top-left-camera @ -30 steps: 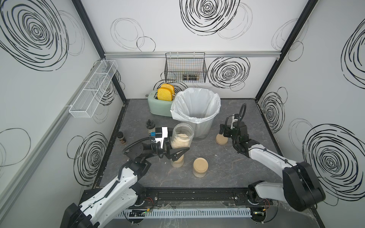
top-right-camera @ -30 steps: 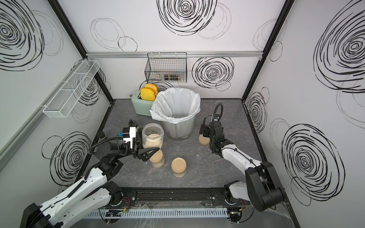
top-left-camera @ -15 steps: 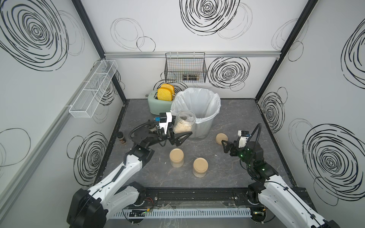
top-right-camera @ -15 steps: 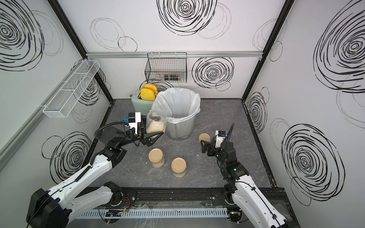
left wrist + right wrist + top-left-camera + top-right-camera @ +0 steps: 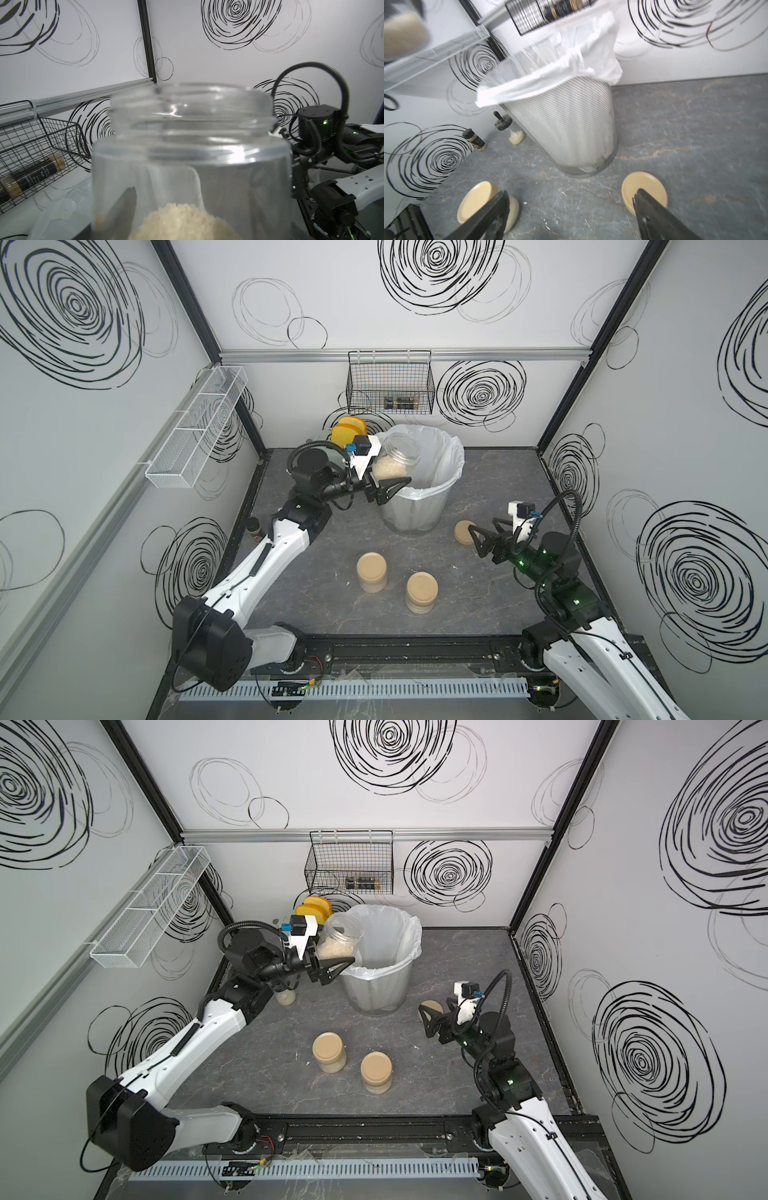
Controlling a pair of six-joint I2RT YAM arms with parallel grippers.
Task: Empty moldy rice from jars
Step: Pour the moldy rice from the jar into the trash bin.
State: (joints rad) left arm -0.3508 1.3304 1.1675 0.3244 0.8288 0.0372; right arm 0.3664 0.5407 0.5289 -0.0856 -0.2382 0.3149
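My left gripper (image 5: 387,486) is shut on an open clear jar (image 5: 397,458), lidless and tilted with its mouth over the near-left rim of the lined trash bin (image 5: 444,485). Moldy rice (image 5: 388,468) still fills its lower part, and in the left wrist view the rice (image 5: 182,222) lies low in the jar (image 5: 191,145). Two lidded jars (image 5: 372,572) (image 5: 422,591) stand on the floor in front. My right gripper (image 5: 484,533) is open beside the loose tan lid (image 5: 462,531). In the right wrist view the gripper (image 5: 571,194) spans bare floor between that lid (image 5: 639,181) and a jar (image 5: 477,199).
A green toaster with yellow slices (image 5: 349,433) stands left of the bin. A black wire basket (image 5: 390,385) hangs on the back wall, a white wire shelf (image 5: 195,435) on the left wall. A dark spice shaker (image 5: 252,526) and a small black-capped bottle (image 5: 286,994) stand by the left wall.
My left arm has moved the open jar to the bin's rim and tilted it. My right arm has drawn back from the loose lid toward the front.
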